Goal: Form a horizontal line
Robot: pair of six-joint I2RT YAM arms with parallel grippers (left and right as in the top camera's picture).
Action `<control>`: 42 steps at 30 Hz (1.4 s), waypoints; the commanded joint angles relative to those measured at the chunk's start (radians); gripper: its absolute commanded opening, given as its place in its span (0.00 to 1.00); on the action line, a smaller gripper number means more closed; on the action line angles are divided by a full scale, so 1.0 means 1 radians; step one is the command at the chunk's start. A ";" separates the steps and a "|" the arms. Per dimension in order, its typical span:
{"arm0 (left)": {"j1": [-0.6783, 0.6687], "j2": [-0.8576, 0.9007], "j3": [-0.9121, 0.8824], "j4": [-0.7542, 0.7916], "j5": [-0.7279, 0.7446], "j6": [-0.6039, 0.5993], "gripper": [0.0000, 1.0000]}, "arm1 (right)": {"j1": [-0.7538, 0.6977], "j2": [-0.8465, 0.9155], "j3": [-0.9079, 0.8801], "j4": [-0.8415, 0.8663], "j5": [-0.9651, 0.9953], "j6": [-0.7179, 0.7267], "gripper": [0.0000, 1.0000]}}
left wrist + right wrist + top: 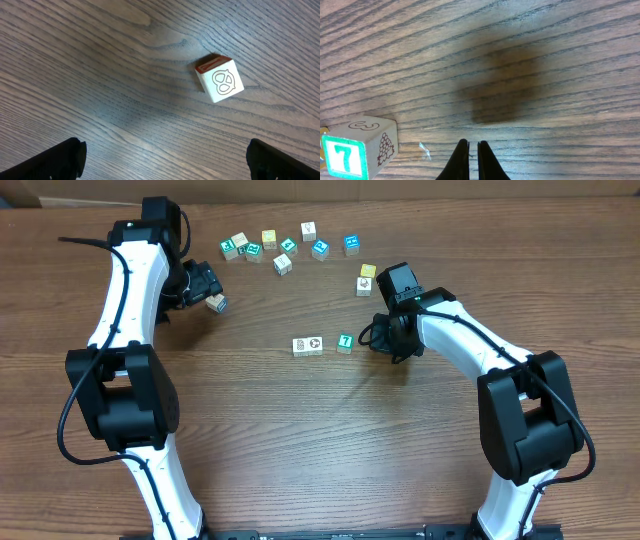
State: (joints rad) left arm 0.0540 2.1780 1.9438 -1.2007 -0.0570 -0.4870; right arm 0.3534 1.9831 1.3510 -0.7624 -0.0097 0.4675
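The horizontal line (pixel 320 344) lies mid-table: two white-faced cubes touching, and a teal cube (pixel 345 342) a small gap to their right. My right gripper (pixel 369 337) sits just right of the teal cube, shut on nothing. In the right wrist view its closed gripper (pixel 473 160) hovers over bare wood, with a cube showing a green 7 and grapes (pixel 360 147) at lower left. My left gripper (pixel 205 288) is open at the back left, beside a loose white cube with a red side (pixel 216 304). That cube (pixel 220 80) lies ahead of the wide-spread gripper (pixel 165 160), not between its fingers.
Several loose cubes (pixel 288 246) are scattered in an arc along the back of the wooden table (pixel 330 430), teal, white and yellow. Two more, one of them yellow (pixel 367 271), sit just behind my right gripper.
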 commanded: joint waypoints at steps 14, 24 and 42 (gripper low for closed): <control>-0.008 0.010 0.015 0.002 -0.005 0.009 1.00 | -0.001 -0.023 -0.004 0.081 -0.032 0.000 0.04; -0.008 0.010 0.015 0.002 -0.005 0.009 1.00 | 0.023 -0.021 -0.004 0.124 -0.125 0.005 0.04; -0.008 0.010 0.015 0.002 -0.005 0.009 1.00 | 0.072 0.035 -0.004 0.166 -0.123 0.008 0.04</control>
State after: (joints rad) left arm 0.0540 2.1780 1.9438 -1.2003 -0.0570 -0.4870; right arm 0.4274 2.0094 1.3499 -0.6083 -0.1272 0.4713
